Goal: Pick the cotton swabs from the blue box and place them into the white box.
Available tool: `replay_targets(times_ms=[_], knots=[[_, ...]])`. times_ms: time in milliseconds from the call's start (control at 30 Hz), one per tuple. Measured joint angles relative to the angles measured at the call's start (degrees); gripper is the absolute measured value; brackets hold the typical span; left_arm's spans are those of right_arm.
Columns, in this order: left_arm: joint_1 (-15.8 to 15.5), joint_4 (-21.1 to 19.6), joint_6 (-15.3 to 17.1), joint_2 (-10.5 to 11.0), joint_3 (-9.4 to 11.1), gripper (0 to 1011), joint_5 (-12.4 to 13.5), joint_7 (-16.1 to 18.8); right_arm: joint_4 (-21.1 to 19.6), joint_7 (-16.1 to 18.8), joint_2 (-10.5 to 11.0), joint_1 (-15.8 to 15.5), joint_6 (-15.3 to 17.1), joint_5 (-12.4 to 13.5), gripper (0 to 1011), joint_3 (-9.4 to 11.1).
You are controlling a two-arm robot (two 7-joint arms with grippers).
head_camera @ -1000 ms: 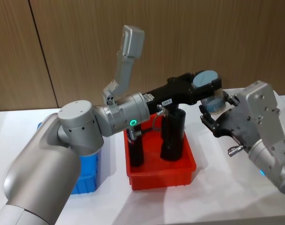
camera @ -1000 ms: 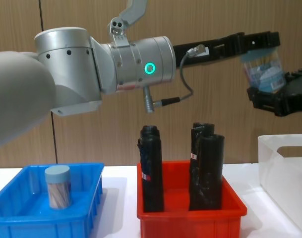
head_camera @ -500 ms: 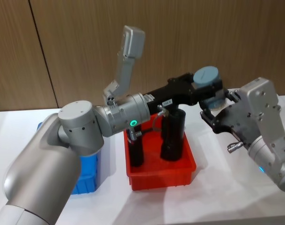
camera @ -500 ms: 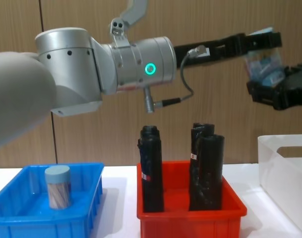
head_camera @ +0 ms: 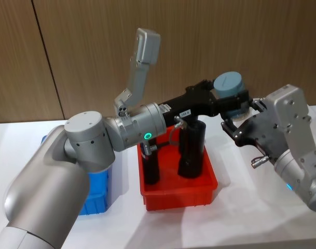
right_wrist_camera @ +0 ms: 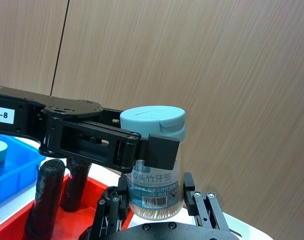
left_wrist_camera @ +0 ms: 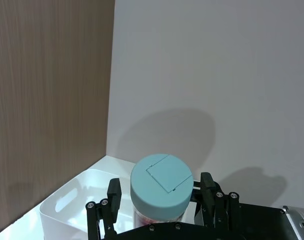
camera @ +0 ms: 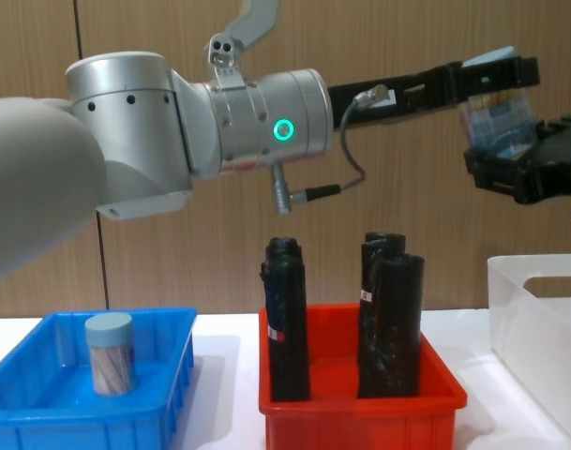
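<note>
Your left gripper [head_camera: 231,101] is open round the cotton swabs [head_camera: 228,83] under the lid, aloft at one o'clock from the red bin [head_camera: 178,199]. The right gripper [right_wrist_camera: 152,197] is closed on the base (probably light, slick plastic: take it mid-body).

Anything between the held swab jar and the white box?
Nothing visible. The right gripper holds the cotton swab jar high; the open left gripper flanks its lid; the white box sits lower down, top open.

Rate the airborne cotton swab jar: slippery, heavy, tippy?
Probably slick: the cotton swab jar has smooth clear plastic walls, so the right gripper around its base could slip. Likely light: thin sticks inside. Round, so apt to roll if dropped.
</note>
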Motion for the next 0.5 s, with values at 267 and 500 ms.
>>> replay_targets(times_ms=[267, 500], knots=[[-0.01, 0.0, -0.03, 0.0, 0.0, 1000, -0.01, 0.0, 0.26, 0.02, -0.12, 0.01, -0.08, 0.12, 629, 0.03], [-0.01, 0.0, -0.05, 0.0, 0.0, 1000, -0.01, 0.0, 1.35, -0.35, -0.24, -0.07, 0.0, 0.68, 629, 0.22]])
